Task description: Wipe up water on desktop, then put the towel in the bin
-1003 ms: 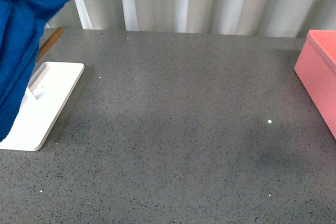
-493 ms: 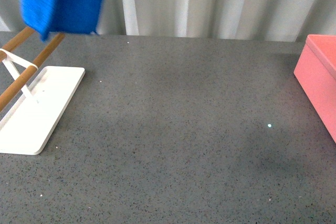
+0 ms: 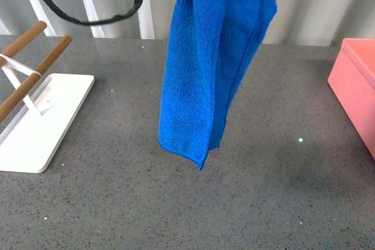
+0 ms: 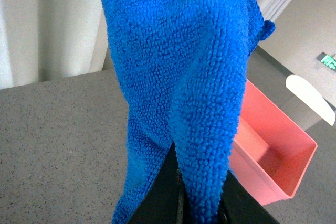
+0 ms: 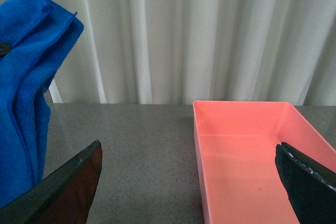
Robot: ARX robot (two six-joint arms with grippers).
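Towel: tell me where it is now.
Front view: the towel hangs at centre above the desktop, between the stand at left and the bin at right.

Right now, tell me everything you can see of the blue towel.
The towel is bright blue microfibre with a nubby looped pile and stitched edges. It hangs in long vertical folds, bunched at the top where the left gripper is shut on it, ending in a corner below. It hangs over the middle of the desktop, left of the bin; whether the corner touches the surface I cannot tell.
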